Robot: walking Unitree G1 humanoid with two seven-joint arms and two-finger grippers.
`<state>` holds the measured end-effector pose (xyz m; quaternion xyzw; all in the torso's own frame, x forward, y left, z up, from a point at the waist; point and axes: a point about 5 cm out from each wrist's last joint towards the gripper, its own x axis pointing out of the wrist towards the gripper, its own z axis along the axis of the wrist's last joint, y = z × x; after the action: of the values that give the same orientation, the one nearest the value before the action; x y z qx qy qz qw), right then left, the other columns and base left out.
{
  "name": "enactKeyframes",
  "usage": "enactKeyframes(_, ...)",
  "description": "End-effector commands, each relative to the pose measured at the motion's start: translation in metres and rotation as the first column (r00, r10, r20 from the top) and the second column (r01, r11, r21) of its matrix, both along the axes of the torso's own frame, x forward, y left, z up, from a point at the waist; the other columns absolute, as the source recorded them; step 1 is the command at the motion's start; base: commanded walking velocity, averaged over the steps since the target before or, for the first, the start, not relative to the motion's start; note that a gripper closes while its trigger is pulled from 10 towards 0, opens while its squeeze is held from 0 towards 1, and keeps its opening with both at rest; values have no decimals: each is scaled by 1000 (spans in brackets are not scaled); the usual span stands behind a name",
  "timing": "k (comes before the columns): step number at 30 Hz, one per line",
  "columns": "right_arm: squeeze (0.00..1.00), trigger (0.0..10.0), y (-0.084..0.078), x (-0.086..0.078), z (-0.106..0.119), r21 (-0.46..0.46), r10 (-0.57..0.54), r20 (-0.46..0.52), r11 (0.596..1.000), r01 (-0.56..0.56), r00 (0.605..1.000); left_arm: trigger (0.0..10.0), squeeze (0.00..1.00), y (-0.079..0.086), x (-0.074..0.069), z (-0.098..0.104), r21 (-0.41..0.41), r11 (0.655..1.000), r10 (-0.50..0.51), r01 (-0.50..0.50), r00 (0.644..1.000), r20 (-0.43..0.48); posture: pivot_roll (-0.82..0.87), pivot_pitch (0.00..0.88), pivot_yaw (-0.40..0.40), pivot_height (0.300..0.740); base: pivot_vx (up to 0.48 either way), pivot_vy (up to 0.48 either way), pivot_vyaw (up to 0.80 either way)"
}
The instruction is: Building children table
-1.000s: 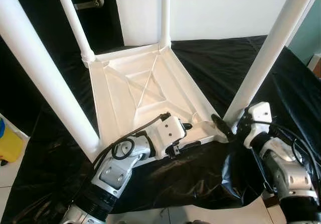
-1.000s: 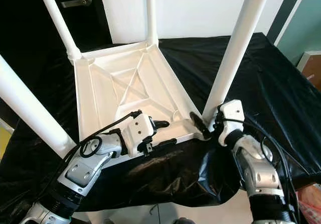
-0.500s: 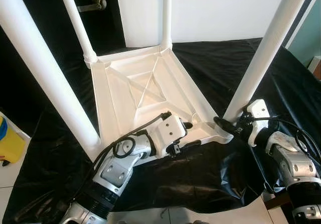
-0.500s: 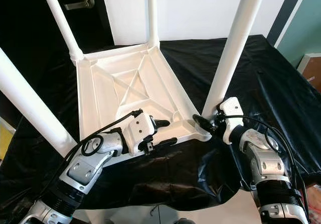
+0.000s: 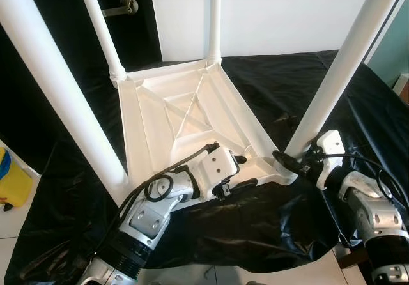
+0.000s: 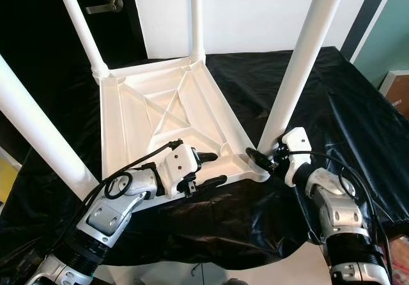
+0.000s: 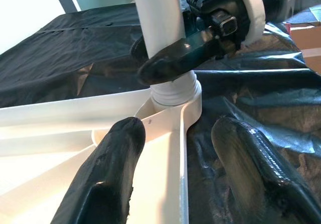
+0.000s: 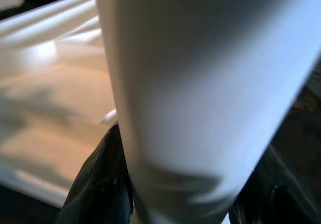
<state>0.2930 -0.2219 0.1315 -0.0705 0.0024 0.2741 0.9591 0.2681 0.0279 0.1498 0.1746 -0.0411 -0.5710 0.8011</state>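
A white children's table (image 5: 185, 112) lies upside down on a black plastic sheet (image 5: 275, 80), its legs pointing up. My left gripper (image 5: 241, 172) is open at the table's near rim, one finger inside the rim and one outside, with a gap on each side in the left wrist view (image 7: 180, 174). My right gripper (image 5: 291, 157) is shut on the base of the near right leg (image 5: 339, 61), just above its socket. In the right wrist view the leg (image 8: 200, 83) sits between the two black fingers (image 8: 98, 184).
The near left leg (image 5: 57, 87) rises close to my left arm. Two more legs stand at the far corners. A yellow container (image 5: 9, 179) sits on the floor at the left. A dark door with a handle (image 5: 121, 5) is behind.
My right wrist has turned slightly while its fingers stayed at the base of the near right leg. The left gripper has held its place on the rim. The camera shifted slightly.
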Motion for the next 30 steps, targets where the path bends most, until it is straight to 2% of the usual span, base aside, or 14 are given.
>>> enactKeyframes(1, 0, 10000, 3, 0, -3, 25, -42, -8, 999, 42, 999, 10000, 0, -1, 0, -4, 13, 1000, 10, -10, 1000, 1, -154, 14, 11, 740, 0, 0, 0)
enactKeyframes(6, 0, 10000, 7, -1, -3, 0, -137, 34, 990, 138, 990, 10000, 0, -1, 0, -4, 10, 1000, 9, -9, 1000, 0, -158, 17, 15, 740, 0, 0, 0)
enactKeyframes(7, 0, 10000, 6, 0, -5, -9, -224, 30, 974, 225, 974, 10000, 0, -1, 0, -4, 10, 1000, 7, -7, 1000, 0, -161, 17, 18, 740, 0, 0, 0)
enactKeyframes(8, 0, 10000, 6, 0, -5, -9, -224, 30, 974, 225, 974, 10000, 0, -1, 0, -4, 10, 1000, 7, -7, 1000, 0, -161, 17, 18, 740, 0, 0, 0)
enactKeyframes(10, 0, 10000, 7, -1, -7, -5, -334, 39, 942, 335, 942, 10000, 0, -1, 0, -4, 10, 1000, 3, -3, 1000, 1, -163, 17, 21, 740, 0, 0, 0)
enactKeyframes(14, 0, 10000, 12, -3, -11, -6, -396, 22, 918, 396, 918, 10000, 0, -1, 0, -3, 10, 1000, 0, 0, 1000, 2, -164, 20, 25, 740, 0, 0, 0)
enactKeyframes(16, 0, 10000, 21, -7, -21, -7, -482, -18, 876, 482, 876, 10000, 0, -1, -1, -3, 12, 1000, -5, 5, 1000, 1, -162, 24, 26, 740, 0, 0, 0)
enactKeyframes(19, 0, 10000, 25, -9, -24, -3, -517, -27, 856, 517, 856, 10000, 0, -1, -1, -3, 13, 1000, -5, 5, 1000, 0, -158, 27, 28, 740, 0, 0, 0)
enactKeyframes(21, 0, 10000, 34, -12, -30, 17, -609, -45, 792, 610, 792, 10000, 0, 1, -1, -3, 15, 1000, -2, 2, 1000, -1, -147, 30, 26, 740, 0, 0, 0)
enactKeyframes(22, 0, 10000, 38, -13, -31, 22, -637, -56, 769, 639, 769, 10000, 0, 1, -1, -3, 16, 1000, -1, 1, 1000, 0, -147, 30, 26, 740, 0, 0, 0)
enactKeyframes(23, 0, 10000, 38, -13, -31, 22, -637, -56, 769, 639, 769, 10000, 0, 1, -1, -3, 16, 1000, -1, 1, 1000, 0, -147, 30, 26, 740, 0, 0, 0)
enactKeyframes(24, 0, 10000, 44, -14, -33, 44, -676, -75, 732, 680, 733, 10000, 0, 1, -1, -3, 15, 1000, 4, -4, 1000, -2, -144, 28, 25, 740, 0, 0, 0)
enactKeyframes(27, 0, 10000, 57, -14, -33, 69, -689, -98, 715, 695, 718, 10000, 0, 1, -2, -3, 10, 1000, 8, -8, 1000, -7, -141, 32, 25, 740, 0, 0, 0)
enactKeyframes(30, 0, 10000, 67, -15, -31, 93, -675, -101, 725, 682, 731, 10000, 0, 0, -4, -4, 10, 1000, 7, -7, 1000, -9, -141, 36, 25, 740, 0, 0, 0)
